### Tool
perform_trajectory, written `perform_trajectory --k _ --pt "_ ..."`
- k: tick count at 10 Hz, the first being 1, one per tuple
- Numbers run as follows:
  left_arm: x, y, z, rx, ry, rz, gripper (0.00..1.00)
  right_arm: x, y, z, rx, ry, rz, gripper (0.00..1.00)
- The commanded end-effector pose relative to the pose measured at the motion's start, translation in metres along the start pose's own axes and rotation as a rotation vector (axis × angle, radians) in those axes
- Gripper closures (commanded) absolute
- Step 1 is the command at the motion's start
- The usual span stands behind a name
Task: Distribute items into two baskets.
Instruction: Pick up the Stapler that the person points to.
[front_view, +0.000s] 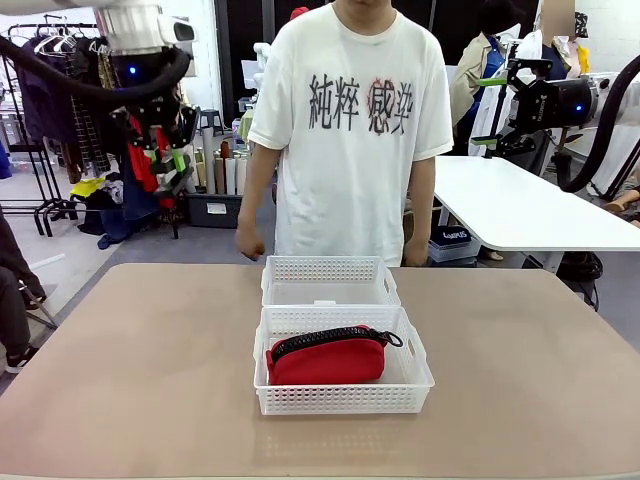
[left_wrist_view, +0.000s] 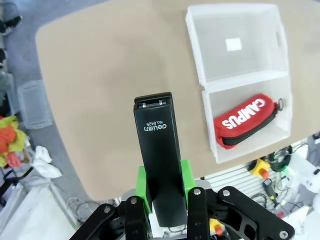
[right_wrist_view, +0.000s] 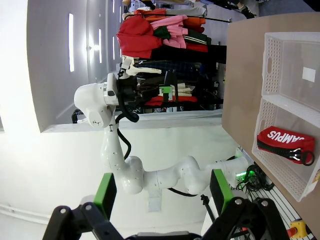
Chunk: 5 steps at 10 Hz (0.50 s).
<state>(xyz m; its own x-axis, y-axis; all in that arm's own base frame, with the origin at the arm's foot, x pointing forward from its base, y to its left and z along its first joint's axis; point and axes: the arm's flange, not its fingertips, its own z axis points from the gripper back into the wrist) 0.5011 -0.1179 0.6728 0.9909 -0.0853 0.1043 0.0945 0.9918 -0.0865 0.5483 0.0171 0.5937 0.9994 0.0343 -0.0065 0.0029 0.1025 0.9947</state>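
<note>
My left gripper (left_wrist_view: 162, 192) is shut on a small black stapler (left_wrist_view: 159, 150), its green pads clamping the stapler's lower end high above the tan table. In the front view the left gripper (front_view: 165, 150) hangs at the upper left, well away from the baskets. Two white lattice baskets stand end to end at mid-table. The near basket (front_view: 345, 402) holds a red pouch (front_view: 325, 360) with a black zipper. The far basket (front_view: 330, 268) has nothing in it. My right gripper (front_view: 490, 110) is open and raised at the upper right; its green pads (right_wrist_view: 105, 192) stand wide apart with nothing between them.
A person in a white T-shirt stands at the far edge, one hand (front_view: 248, 243) hanging near the far basket's left corner. A white table (front_view: 520, 210) sits behind at the right. Clothes racks (front_view: 60, 120) fill the back left. Bare tabletop (front_view: 120, 370) lies on both sides of the baskets.
</note>
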Motion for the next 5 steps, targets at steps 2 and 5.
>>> perform_trajectory --k 2,5 --pt "0.0107 -0.0026 0.0072 -0.013 -0.014 0.031 1.00 -0.0004 0.0028 0.0001 -0.002 -0.007 0.004 0.00" --pt "0.0080 -0.0018 0.0066 -0.004 -0.016 0.004 1.00 -0.0004 0.0028 0.0001 -0.002 -0.007 0.004 0.00"
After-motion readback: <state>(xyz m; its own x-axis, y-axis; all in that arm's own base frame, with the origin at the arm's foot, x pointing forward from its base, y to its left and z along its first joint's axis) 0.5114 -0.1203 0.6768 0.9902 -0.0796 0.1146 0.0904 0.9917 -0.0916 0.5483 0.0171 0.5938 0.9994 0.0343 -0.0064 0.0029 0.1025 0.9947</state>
